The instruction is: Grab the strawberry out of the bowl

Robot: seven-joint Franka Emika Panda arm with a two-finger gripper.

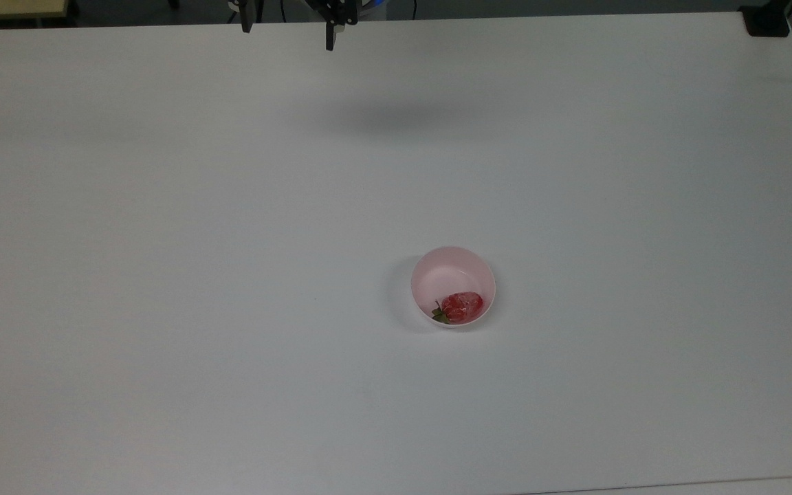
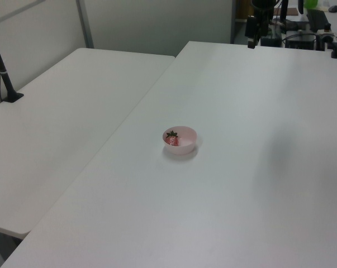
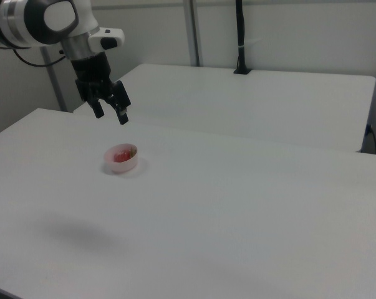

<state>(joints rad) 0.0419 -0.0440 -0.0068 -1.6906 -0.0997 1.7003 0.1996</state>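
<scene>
Hovering high at the top view's upper centre, my two-finger black gripper was spread wide, empty. Small glossy red strawberry lay in the round pale pink bowl, lower right of my fingers, long axis across the frame, well apart.

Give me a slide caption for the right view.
Open gripper hangs above the table, strawberry in bowl.

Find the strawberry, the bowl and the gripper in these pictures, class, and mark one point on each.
strawberry (image 1: 463, 306): top view, on its red flesh.
bowl (image 1: 452, 261): top view, on the bare inner wall.
gripper (image 3: 110, 113): right view, midway between its open fingertips.
</scene>
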